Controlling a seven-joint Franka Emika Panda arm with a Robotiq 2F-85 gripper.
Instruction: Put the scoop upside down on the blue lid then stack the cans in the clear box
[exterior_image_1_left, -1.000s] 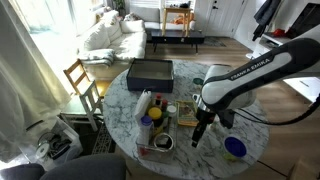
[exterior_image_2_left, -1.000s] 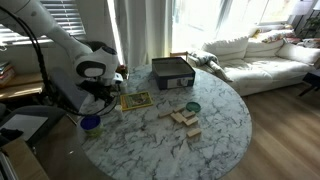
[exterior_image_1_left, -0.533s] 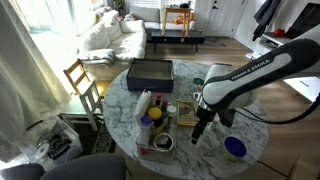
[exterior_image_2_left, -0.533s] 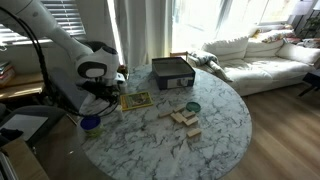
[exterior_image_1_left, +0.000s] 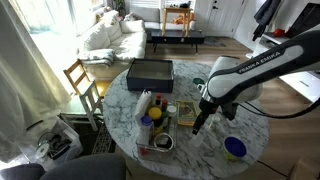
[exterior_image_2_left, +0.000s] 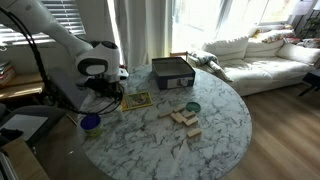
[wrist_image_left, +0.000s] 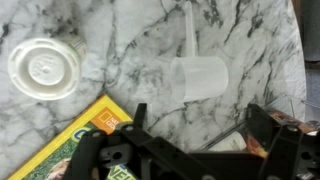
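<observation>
Scoop (wrist_image_left: 200, 78): clear, resting on the marble surface (wrist_image_left: 130, 30), just ahead of the jaws, which are standing apart, empty. Best handling, likely: lowering squarely, pinching the cup walls, avoiding the thin handle.

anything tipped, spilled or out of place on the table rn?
Wrist view: translucent scoop lies tipped on its side on the marble table, apart from a small white-lidded container. No spill visible.
</observation>
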